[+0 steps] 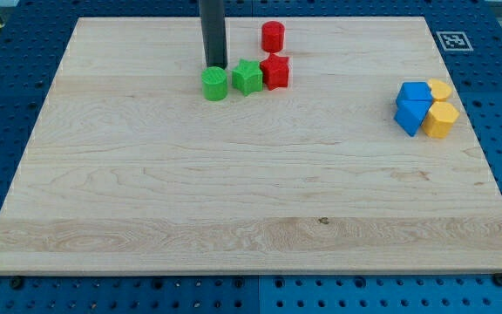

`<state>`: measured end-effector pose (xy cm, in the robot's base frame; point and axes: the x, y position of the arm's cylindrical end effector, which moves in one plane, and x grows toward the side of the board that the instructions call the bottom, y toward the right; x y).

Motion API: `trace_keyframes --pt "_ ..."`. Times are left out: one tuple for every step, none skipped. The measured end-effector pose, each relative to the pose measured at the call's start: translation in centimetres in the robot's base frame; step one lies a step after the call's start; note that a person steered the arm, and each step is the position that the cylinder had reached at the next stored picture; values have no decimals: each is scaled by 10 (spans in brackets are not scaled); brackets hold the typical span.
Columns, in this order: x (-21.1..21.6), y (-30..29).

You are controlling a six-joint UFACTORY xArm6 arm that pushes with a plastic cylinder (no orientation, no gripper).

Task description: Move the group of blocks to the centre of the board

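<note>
Bright even light, sharp focus, soft short shadows under blocks, no glare.

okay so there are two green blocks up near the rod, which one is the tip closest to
The green cylinder. My tip sits right at its top edge, while the green star-shaped block lies further to the view's right, beside the red star-shaped block.

Tip: my tip [215, 67] stood just above the green cylinder [214, 85], toward the view's top.
Blocked right: green star block [247, 77], red star block [275, 71], red cylinder [273, 36].
Far right: blue blocks [413, 106] and yellow blocks [441, 109] clustered, well apart.
Open: board [234, 201] middle, bottom and left.
</note>
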<state>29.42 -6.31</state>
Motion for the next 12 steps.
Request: trace_keyframes --pt "-66 -3" --pt "-101 1" --pt "-102 34" --pt "-102 71" --pt "-87 83" --pt "-46 84" --pt "-18 86" --pt "-29 84" --pt "-44 115" --pt "-32 148" --pt "-3 135" --pt "13 115"
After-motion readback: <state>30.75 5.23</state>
